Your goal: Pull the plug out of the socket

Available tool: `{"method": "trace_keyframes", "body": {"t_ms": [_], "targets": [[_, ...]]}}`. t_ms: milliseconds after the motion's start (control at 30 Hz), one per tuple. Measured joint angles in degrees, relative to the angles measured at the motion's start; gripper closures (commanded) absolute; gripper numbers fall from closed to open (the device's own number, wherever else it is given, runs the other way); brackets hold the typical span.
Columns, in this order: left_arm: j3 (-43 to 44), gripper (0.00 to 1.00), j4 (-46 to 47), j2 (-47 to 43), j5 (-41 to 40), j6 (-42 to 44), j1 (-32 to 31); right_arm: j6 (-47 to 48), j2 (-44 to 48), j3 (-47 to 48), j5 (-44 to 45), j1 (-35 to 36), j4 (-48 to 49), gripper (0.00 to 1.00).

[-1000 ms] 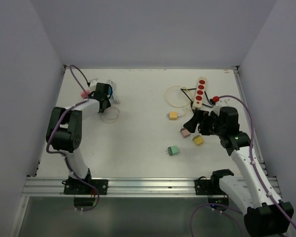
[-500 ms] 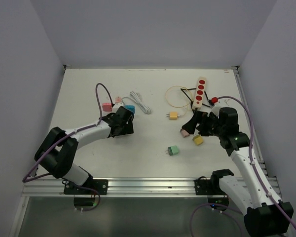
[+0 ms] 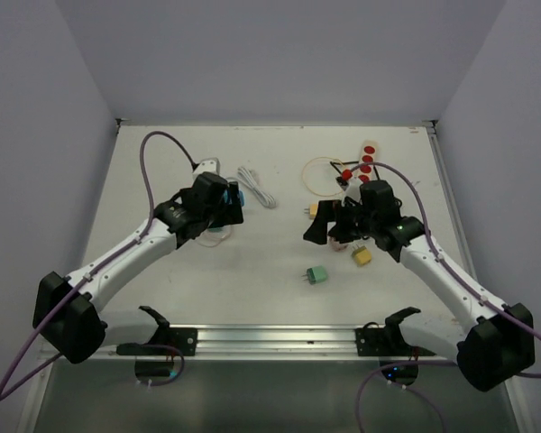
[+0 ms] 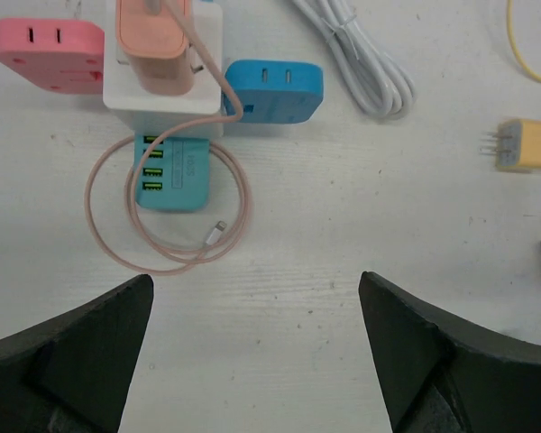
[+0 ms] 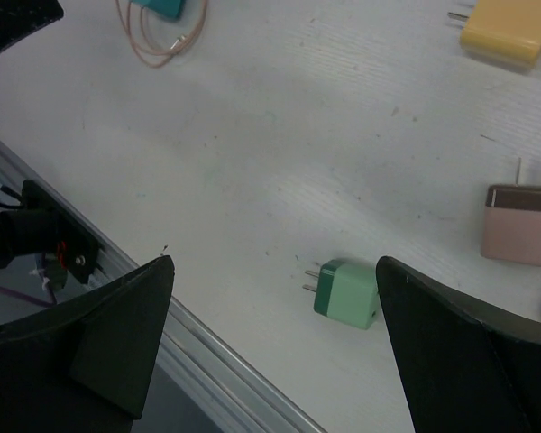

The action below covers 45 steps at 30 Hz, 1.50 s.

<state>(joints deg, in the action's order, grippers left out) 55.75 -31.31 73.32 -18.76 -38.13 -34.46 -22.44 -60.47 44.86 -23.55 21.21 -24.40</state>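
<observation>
Now left tool (image 4: 255,281), right tool (image 5: 272,263) apart, plug (image 4: 153,50) on socket (image 4: 126,104), hub (image 4: 176,180) print seemingly illegible

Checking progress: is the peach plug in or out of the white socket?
In: the peach plug sits on the white socket, on its face.

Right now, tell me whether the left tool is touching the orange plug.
Apart. The left wrist view shows the open left tool short of the orange plug, with table showing between them.
</observation>
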Motion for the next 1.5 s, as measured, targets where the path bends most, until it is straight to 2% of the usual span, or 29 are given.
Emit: {"method": "trace_keyframes", "body": {"t_ms": [200,300,400,600,700,1033,1433,1500], "targets": [[1.33,0.01,-0.90,-4.13,-0.48,4.66,4.70,-0.02,-7.32,5.62,1.62,7.52,1.75,0.03],[-1.79,0.01,1.29,-5.97,0.63,7.34,9.86,0.00,-10.58,8.22,2.05,9.79,2.27,0.03],[-5.90,0.01,4.39,-6.10,1.51,8.76,12.00,0.00,-12.81,9.97,2.47,11.15,2.62,0.03],[-12.35,0.02,12.72,-1.73,3.08,9.27,11.91,-0.31,-13.51,10.40,2.62,11.93,3.48,0.03],[-13.77,0.05,17.20,0.98,2.29,9.20,11.85,-0.48,-13.14,9.75,2.62,11.93,4.13,0.03],[-15.17,0.12,30.91,12.13,-5.70,8.72,8.48,-1.16,-9.09,4.52,2.49,11.93,5.62,0.03],[-15.43,0.31,38.14,16.98,-7.45,9.25,8.11,-1.14,-6.27,2.67,2.14,11.93,6.05,0.03],[-15.76,0.39,39.08,17.14,-7.39,9.25,8.04,-1.09,-6.23,2.64,1.86,11.93,6.03,0.03]]}}
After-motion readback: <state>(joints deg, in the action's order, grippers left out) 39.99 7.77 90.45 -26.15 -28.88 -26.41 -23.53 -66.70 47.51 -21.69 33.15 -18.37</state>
